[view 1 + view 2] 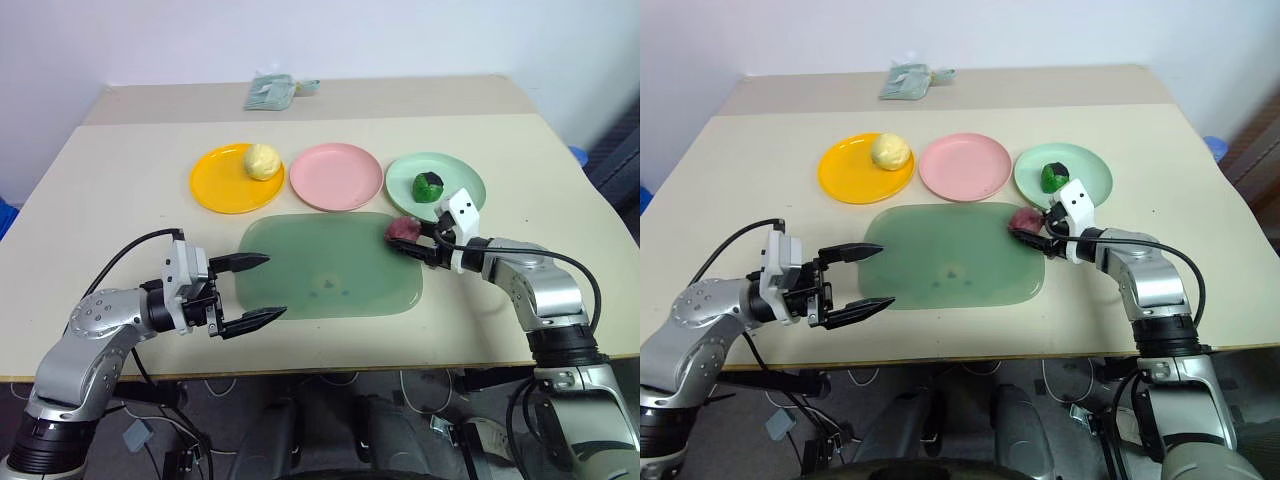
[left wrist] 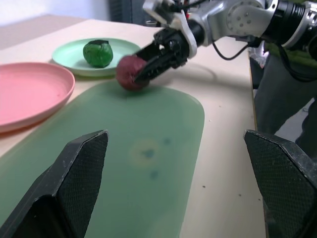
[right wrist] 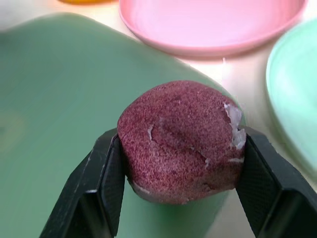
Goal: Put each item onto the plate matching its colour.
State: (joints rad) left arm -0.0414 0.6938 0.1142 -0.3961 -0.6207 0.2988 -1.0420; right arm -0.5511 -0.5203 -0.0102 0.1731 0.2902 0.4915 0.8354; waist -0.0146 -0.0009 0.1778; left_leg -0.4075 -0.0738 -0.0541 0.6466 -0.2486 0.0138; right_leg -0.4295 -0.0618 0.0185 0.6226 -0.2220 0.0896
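Observation:
The maroon-pink ball (image 3: 181, 141) rests at the far right corner of the translucent green mat (image 1: 330, 265), and my right gripper (image 1: 412, 240) is shut on it with a finger pressed to each side. The pink plate (image 1: 336, 176) stands bare just beyond the mat. On the orange-yellow plate (image 1: 220, 185) lies the pale yellow lump (image 1: 263, 161). The dark green chunk (image 1: 428, 185) sits on the mint green plate (image 1: 455, 170). My left gripper (image 1: 277, 286) hangs open at the mat's left edge, holding nothing.
A pale green packet (image 1: 270, 92) lies at the back of the table. The table's front edge runs close below both arms. A blue object (image 1: 580, 155) shows past the right edge.

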